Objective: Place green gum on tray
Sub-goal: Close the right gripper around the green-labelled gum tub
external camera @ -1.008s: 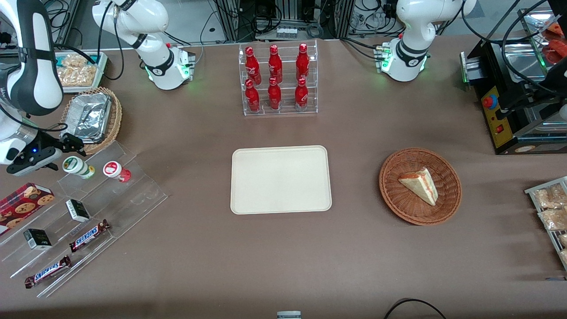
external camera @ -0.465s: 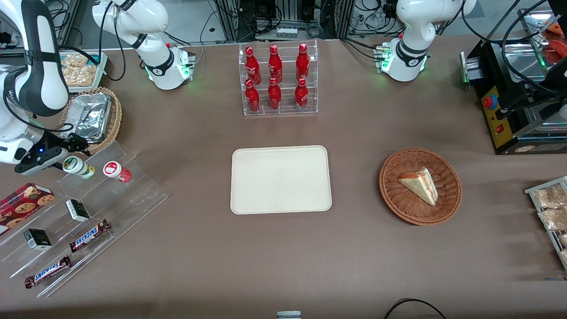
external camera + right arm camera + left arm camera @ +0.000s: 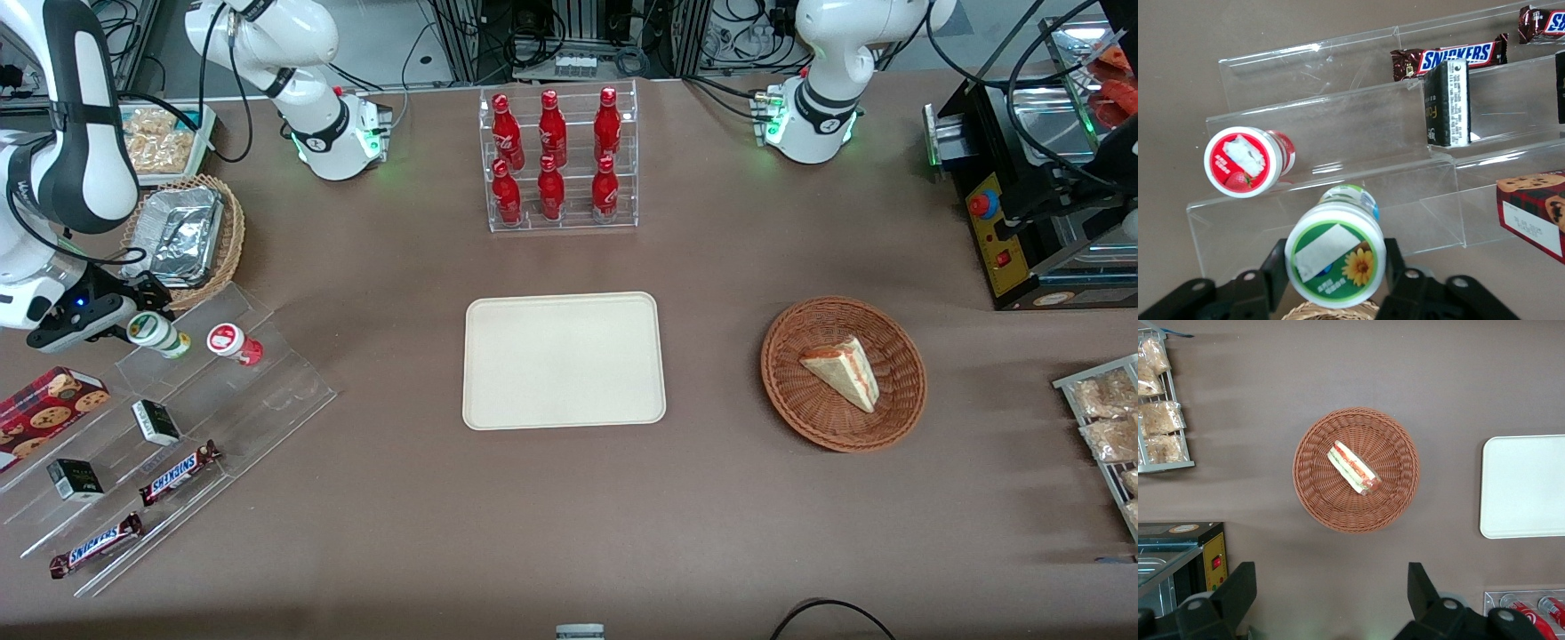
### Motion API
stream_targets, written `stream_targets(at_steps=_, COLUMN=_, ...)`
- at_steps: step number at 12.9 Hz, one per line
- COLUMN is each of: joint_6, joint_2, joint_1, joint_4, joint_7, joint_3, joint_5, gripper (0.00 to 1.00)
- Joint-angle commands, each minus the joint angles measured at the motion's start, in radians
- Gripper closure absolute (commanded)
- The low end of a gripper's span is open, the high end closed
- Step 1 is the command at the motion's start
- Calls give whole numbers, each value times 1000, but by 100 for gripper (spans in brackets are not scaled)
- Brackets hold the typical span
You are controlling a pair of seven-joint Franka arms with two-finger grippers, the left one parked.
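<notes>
The green gum (image 3: 156,331), a small green canister whose white lid carries a green label with a sunflower (image 3: 1335,262), stands on the top step of a clear acrylic stand (image 3: 267,400). My right gripper (image 3: 142,322) is at that step, at the working arm's end of the table. Its two black fingers (image 3: 1273,270) are closing on both sides of the lid, not yet shut on it. A red-and-white canister (image 3: 229,341) stands near it, one step lower. The cream tray (image 3: 564,360) lies flat at the table's middle, bare, well away toward the parked arm.
The stand's lower steps hold Snickers bars (image 3: 178,473) and small dark boxes (image 3: 156,422); a cookie box (image 3: 49,404) is on the top step. A wicker basket with a foil tray (image 3: 182,236) sits close above the gripper. A bottle rack (image 3: 558,160) and a sandwich basket (image 3: 843,373) lie farther off.
The gripper began to close its fingers round the green gum's lid. The canister has barely shifted on its step.
</notes>
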Motion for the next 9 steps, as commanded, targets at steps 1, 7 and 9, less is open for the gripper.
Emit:
stream_targets(at_steps=1, joint_6=19, joint_2=-3, joint_1=4, joint_4=-7, joint_7=-13, joint_3=-7, joint_5=-13, gripper=100)
stream_targets(at_steps=7, joint_6=-193, joint_2=-6, joint_1=10, joint_4=151, joint_7=-1, joint_3=-6, joint_5=1, gripper=100)
stream_targets(at_steps=9, joint_6=-263, joint_2=-5, joint_1=18, joint_4=211, joint_7=39, joint_3=5, joint_5=4, gripper=100)
